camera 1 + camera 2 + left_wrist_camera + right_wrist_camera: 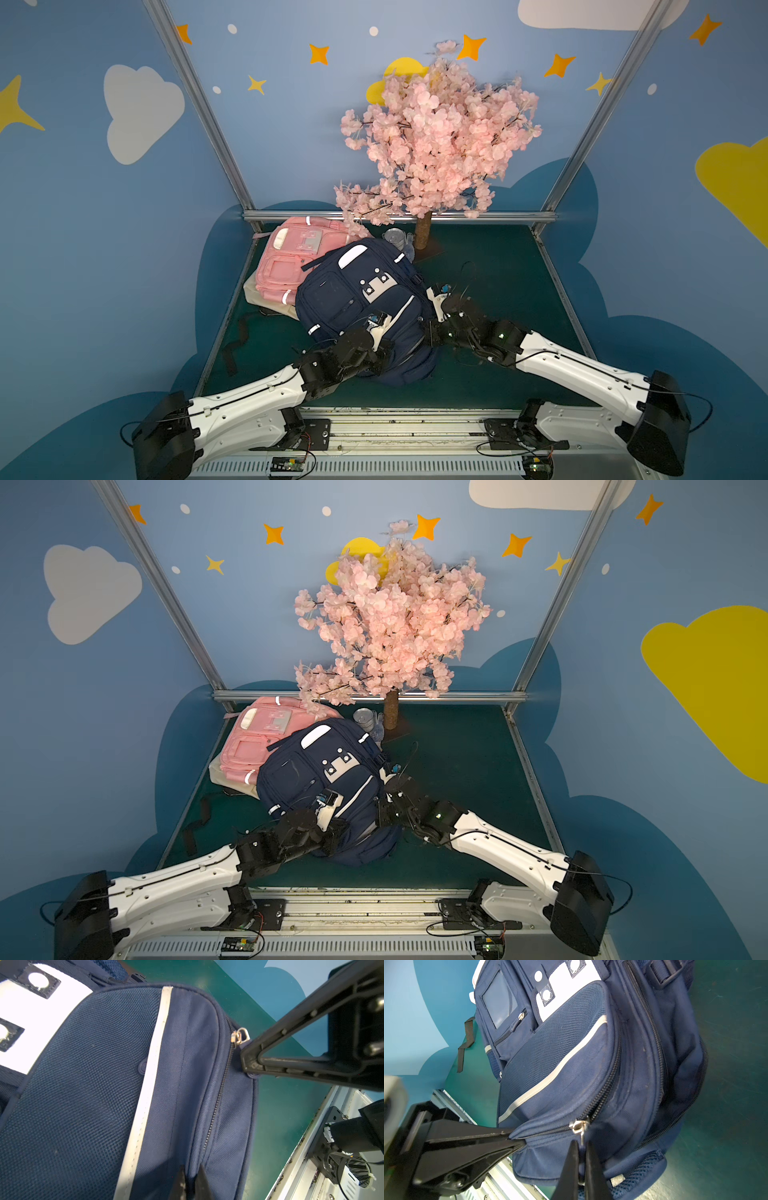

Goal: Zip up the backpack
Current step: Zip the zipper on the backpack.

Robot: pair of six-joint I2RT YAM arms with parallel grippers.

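Navy backpack lying front-up on the green table, near centre, its far left edge overlapping a pink backpack. An artificial blossom tree stands at the far edge.

The left claw is nearly closed, pinching a fold of the front-pocket fabric beside the zipper. The right claw, at the backpack's right side, is clamped tight on the metal zipper pull, whose tab runs between its fingers. In the left wrist view, meshed teeth run from the pull to the left claw. Both arms reach in from the near edge.
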